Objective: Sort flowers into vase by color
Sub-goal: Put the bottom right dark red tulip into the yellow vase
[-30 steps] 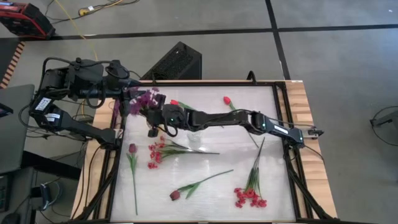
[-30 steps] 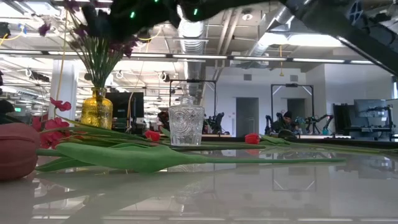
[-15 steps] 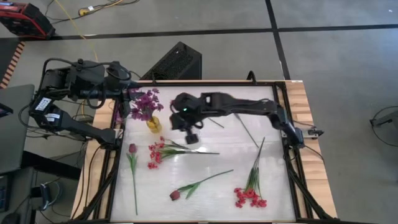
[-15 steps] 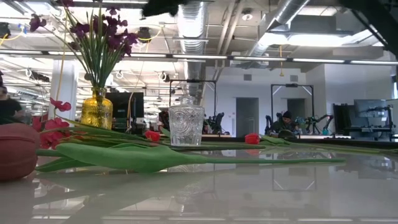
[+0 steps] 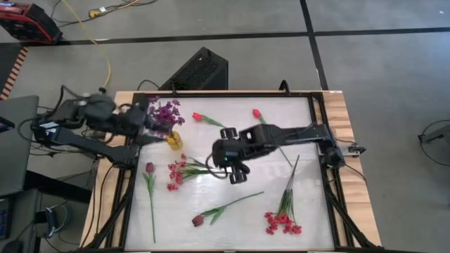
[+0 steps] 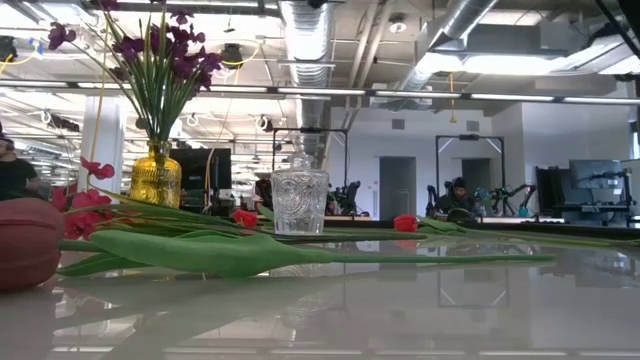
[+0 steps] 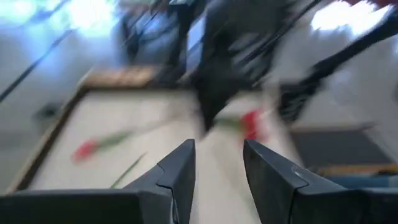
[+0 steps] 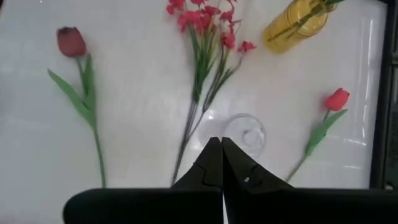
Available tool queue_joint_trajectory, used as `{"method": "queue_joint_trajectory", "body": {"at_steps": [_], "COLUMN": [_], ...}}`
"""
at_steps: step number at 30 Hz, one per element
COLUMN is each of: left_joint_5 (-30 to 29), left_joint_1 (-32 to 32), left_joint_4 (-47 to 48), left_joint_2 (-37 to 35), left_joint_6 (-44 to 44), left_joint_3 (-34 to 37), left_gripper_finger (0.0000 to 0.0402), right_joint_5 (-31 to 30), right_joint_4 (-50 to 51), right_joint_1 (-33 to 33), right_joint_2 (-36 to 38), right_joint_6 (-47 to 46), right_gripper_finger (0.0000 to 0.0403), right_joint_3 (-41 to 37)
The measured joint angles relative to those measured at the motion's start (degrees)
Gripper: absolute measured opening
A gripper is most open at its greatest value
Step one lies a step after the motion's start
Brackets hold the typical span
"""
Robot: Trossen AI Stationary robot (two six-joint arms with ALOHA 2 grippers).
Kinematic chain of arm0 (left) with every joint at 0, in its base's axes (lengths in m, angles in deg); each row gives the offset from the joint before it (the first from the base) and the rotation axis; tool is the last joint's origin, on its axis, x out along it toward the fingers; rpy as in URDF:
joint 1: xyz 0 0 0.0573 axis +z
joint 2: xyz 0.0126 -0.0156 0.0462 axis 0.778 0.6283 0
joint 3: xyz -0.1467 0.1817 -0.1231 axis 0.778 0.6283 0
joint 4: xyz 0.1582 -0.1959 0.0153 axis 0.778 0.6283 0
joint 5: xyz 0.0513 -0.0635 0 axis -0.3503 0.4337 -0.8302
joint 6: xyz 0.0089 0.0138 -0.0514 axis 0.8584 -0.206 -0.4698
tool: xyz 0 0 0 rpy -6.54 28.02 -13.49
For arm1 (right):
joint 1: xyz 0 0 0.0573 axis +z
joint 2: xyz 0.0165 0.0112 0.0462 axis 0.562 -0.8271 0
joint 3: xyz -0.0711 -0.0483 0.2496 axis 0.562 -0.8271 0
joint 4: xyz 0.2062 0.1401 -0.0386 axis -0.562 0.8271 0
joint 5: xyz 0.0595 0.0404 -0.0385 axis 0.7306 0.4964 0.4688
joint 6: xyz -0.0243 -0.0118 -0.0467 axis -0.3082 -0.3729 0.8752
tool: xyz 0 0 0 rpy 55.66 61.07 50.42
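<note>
Your right tool [image 5: 238, 173], pressed together and empty, hangs mid-frame over the red-pink spray [image 5: 184, 171]; your left tool [image 7: 217, 168], spread, sits upper left by the yellow vase [image 5: 173, 140].

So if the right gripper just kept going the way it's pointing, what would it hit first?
Probably the clear glass vase. The right gripper, jaws shut and empty, points down at the table, and the vase sits just ahead of its tips, beside the red-pink spray stems. Depth is hard to judge.

Robotics lab: exposed ceiling ducts [image 6: 305, 30] (industrial), robot arms [image 6: 505, 193] behind.
</note>
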Motion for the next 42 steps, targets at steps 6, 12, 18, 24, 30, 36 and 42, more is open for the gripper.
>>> {"method": "queue_joint_trajectory", "body": {"at_steps": [6,12,18,24,30,36,42], "left_joint_5": [7.2,0.2,-4.7,-15.5,-22.0,-26.7,-28.1], "left_joint_1": [-9.1,-20.2,-29.4,-37.6,-41.9,-43.7,-43.7], "left_joint_4": [-13.1,-19.3,-28.4,-36.9,-45.7,-50.4,-53.9], "left_joint_2": [-2.0,-1.2,1.8,6.2,11.3,17.8,24.8], "left_joint_6": [-0.6,-2.7,-5.4,-8.7,-12.6,-15.1,-16.5], "left_joint_3": [4.3,15.2,26.5,35.5,41.1,43.7,43.7], "left_gripper_finger": [0.0123,0.0123,0.0123,0.0123,0.0123,0.0123,0.0123], "right_joint_5": [-0.7,0.1,4.7,5.2,5.3,8.0,8.1], "right_joint_4": [-0.9,-9.2,-20.3,-28.1,-29.5,-37.9,-39.1], "right_joint_1": [2.6,6.6,10.9,12.8,13.1,12.4,12.0], "right_joint_2": [0.1,0.3,-0.1,-0.2,-0.2,-0.2,-0.2], "right_joint_6": [-5.6,-6.7,-9.0,-11.1,-11.5,-11.1,-11.0], "right_gripper_finger": [0.0019,0.0025,0.0041,0.0044,0.0064,0.0126,0.0181], "right_joint_3": [-1.2,-13.5,-24.4,-32.2,-37.7,-44.0,-45.1]}}
